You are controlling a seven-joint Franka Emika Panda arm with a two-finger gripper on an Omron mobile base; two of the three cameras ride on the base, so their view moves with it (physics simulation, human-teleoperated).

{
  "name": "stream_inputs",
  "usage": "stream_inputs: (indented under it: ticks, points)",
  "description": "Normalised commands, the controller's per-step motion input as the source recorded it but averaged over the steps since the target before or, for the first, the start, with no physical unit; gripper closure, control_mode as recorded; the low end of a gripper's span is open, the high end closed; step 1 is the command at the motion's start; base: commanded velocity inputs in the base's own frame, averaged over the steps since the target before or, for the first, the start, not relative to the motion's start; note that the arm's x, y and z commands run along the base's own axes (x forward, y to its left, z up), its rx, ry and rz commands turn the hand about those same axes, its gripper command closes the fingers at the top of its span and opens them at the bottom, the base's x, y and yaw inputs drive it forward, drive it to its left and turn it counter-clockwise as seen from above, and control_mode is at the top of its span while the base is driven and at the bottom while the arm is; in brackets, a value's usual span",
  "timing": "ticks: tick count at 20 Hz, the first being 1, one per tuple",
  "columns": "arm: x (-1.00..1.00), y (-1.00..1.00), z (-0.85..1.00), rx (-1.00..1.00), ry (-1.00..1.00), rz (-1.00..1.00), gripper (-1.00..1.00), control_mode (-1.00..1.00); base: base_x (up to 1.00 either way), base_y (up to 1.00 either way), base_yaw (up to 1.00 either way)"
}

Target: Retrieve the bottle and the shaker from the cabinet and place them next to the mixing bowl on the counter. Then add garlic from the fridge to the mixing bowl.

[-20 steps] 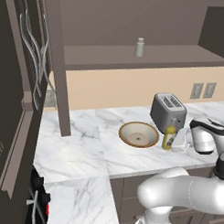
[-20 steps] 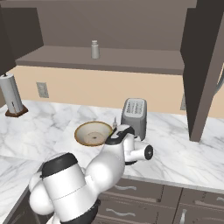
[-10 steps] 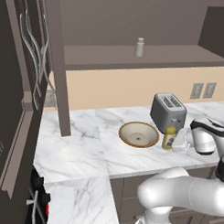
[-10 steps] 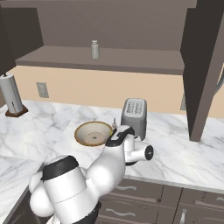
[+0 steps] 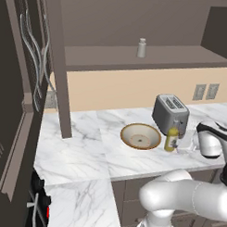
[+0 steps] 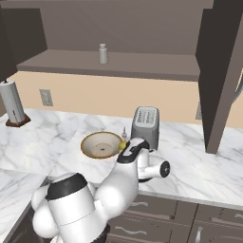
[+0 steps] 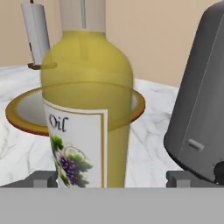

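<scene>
Bottle [image 5: 171, 138] upright beside mixing bowl [image 5: 140, 136]

Pincer [image 7: 111, 178] low, fingers spread wide

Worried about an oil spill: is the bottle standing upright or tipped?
Upright. The bottle stands on the counter beside the mixing bowl, its neck pointing straight up.

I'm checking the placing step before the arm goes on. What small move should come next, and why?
Probably draw the gripper straight back from the bottle. The bottle stands upright on the counter beside the mixing bowl, and the fingertips sit apart on either side of it. The shaker remains in the cabinet.
</scene>
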Motion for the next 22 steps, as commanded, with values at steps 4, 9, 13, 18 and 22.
stream_inputs:
  ticks: [4, 9, 13, 18, 22]
  points:
    - [-0.04, -0.06, 0.08, 0.02, -0.03, -0.06, -1.0, -1.0, 0.0, 0.0, 0.0]
    - [-0.18, -0.05, 0.19, 0.01, 0.0, -0.08, -1.0, -1.0, 0.0, 0.0, 0.0]
    - [-0.23, 0.0, 0.36, 0.01, 0.01, -0.06, -1.0, -1.0, 0.0, 0.0, 0.0]
    - [0.0, 0.0, 0.76, 0.0, 0.15, -0.09, -1.0, -1.0, 0.0, 0.0, 0.0]
    - [0.0, 0.01, 0.85, 0.0, 0.19, -0.11, -1.0, -1.0, 0.0, 0.0, 0.0]
